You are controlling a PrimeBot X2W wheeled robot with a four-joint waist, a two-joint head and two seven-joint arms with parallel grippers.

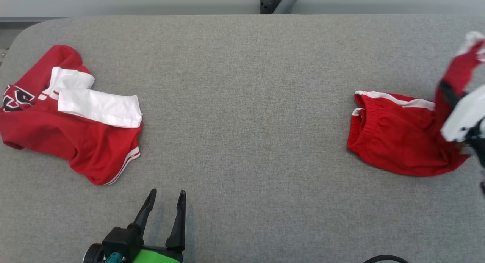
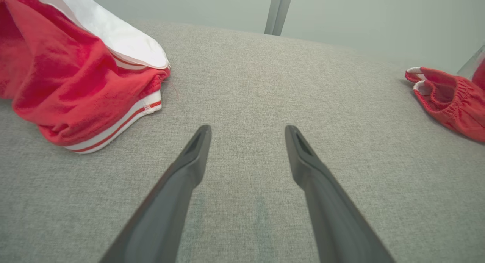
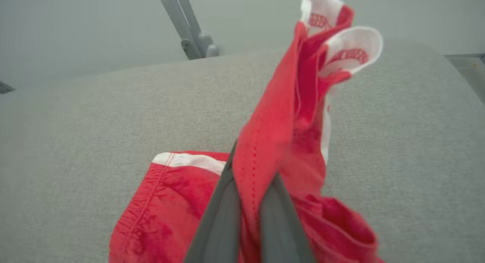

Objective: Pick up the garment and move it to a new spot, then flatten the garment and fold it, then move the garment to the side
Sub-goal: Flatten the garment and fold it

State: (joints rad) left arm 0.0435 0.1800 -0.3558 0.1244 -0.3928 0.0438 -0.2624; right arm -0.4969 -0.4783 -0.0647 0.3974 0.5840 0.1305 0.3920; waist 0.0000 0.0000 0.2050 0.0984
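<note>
Right hand pinches red shorts; head view blurs it.

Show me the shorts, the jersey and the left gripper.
shorts (image 1: pixel 401 145), head view, red cloth beside the waistband.
jersey (image 1: pixel 87 149), head view, red body near the hem.
left gripper (image 1: pixel 168 192), head view, midway between its fingertips.

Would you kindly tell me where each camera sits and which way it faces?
Head view: on the head, looking down at the table, jersey left, shorts right; left pincer below.
Left wrist view: on the left arm, along that open pincer across the table.
Right wrist view: on the right arm, along the right pincer, shut on the shorts.
Shared: all three show the shorts.
</note>
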